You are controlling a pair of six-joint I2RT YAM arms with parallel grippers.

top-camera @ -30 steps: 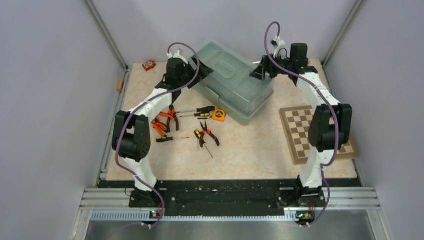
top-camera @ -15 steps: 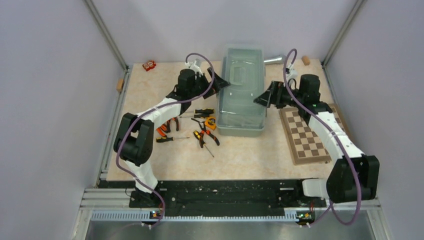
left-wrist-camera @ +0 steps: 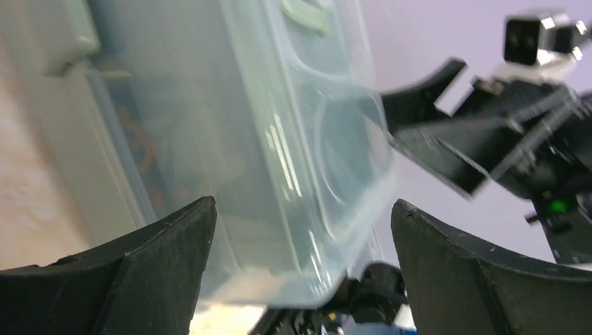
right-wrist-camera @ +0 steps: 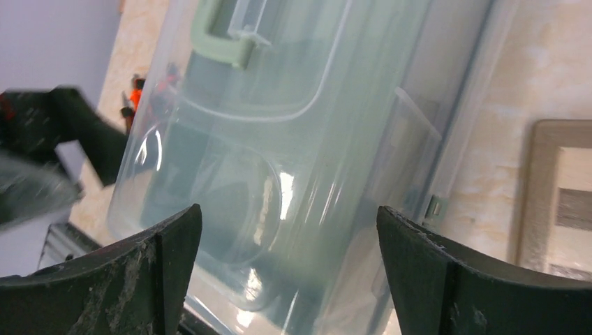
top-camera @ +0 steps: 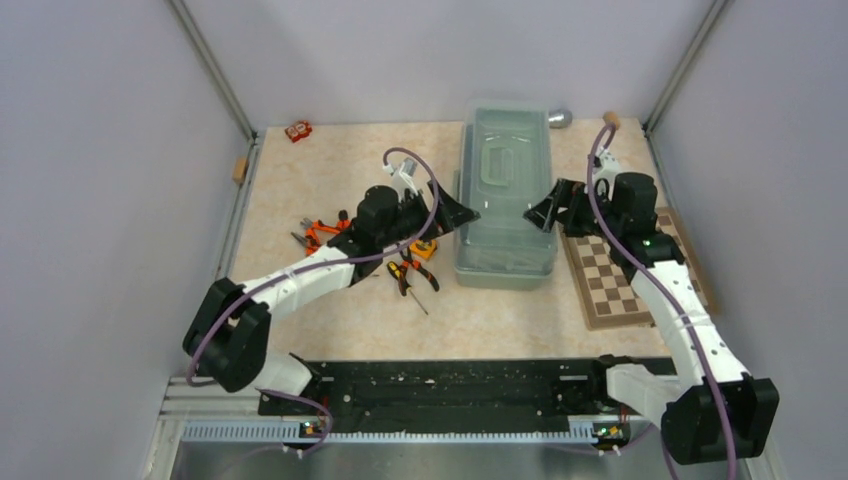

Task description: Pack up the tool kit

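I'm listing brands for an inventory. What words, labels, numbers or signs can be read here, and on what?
No text is legible in any view.
toolbox: no print shows on the lid or walls.
tape measure: any marking is too small to read.
small red object: too small to read.
chessboard: plain squares, no letters or numbers show.

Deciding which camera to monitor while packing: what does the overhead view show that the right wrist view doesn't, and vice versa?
Only overhead: the tape measure and nearby pliers left of the toolbox, plus the grey cylinder behind it. Only right wrist: a small clip low on the box's side. Both: the closed lid with its green handle, the chessboard, and the left hand and right hand flanking the box.
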